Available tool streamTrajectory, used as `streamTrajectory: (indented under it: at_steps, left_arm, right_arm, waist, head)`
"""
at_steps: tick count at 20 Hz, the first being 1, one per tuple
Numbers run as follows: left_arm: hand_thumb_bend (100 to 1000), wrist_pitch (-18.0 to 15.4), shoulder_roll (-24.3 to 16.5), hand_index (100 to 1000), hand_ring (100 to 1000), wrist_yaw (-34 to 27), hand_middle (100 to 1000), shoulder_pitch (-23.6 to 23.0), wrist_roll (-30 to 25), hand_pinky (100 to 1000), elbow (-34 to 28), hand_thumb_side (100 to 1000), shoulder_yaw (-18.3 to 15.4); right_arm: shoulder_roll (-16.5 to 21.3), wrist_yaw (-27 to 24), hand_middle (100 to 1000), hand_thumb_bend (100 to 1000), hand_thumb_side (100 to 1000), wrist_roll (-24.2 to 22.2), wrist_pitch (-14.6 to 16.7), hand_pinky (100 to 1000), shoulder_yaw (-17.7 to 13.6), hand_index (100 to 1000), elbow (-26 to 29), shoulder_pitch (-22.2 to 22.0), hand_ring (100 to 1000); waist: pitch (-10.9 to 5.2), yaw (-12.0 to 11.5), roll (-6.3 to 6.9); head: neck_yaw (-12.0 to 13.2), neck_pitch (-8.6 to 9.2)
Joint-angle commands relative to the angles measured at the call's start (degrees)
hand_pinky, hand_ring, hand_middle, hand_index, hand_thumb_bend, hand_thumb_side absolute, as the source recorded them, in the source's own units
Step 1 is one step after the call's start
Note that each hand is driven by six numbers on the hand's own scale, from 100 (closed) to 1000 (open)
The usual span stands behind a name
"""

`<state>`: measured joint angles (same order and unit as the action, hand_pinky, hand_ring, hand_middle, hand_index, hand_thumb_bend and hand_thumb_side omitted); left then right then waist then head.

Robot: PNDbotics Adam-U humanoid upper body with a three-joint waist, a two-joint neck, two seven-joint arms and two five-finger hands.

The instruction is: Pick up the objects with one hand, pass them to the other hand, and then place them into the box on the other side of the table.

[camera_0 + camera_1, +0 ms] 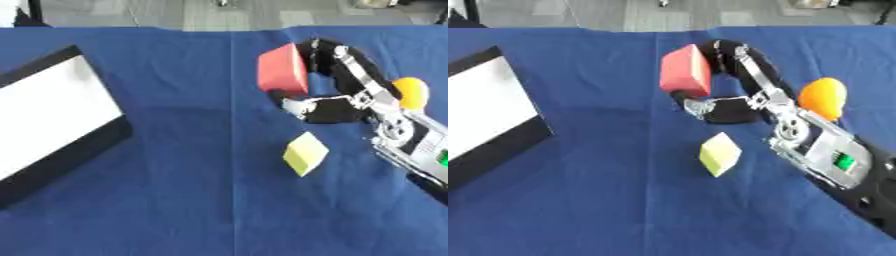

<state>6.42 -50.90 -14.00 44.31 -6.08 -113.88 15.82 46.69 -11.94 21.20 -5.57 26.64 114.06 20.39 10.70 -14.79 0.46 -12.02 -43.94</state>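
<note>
Red cube-shaped block: was up above the blue tablecloth, clasped by the robot's right hand, fingers curled behind it and thumb under its near edge. Pale yellow cube: lay just nearer, apart from the hand. Orange rounded object: beside the right arm. Black-rimmed white box: at left.

Box cut by left edge; orange obj partly behind right arm
</note>
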Motion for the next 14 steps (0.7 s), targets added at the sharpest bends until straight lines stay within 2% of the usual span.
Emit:
streamTrajectory:
  at_steps: [1,9,14]
  left_arm:
    - [100,2.27,-1.81,840,732,3.06,735,3.11,-3.40,781,-0.71,293,2.26]
    - [100,9.70,0.80,862,752,10.30,753,9.14,-10.47,796,-0.71,253,10.63]
    - [100,14.28,3.87,857,754,13.66,754,12.62,-12.78,795,-0.71,281,15.37]
  right_arm:
    - [0.76,1.15,487,320,100,0.67,0.13,679,0.17,665,0.53,1.16,577]
    - [0.38,0.93,486,308,100,3.95,1.34,674,1.64,664,0.53,2.54,575]
    - [-0.36,1.32,486,303,100,4.45,1.60,675,2.60,663,0.53,3.66,575]
  waist:
    - [-1.63,-0.40,1.14]
    - [-1.51,-1.36,1.88]
    - [-1.44,-1.69,1.98]
  head:
    - [-0.25,-0.17]
    - [-0.31,-0.17]
    - [-0.44,-0.17]
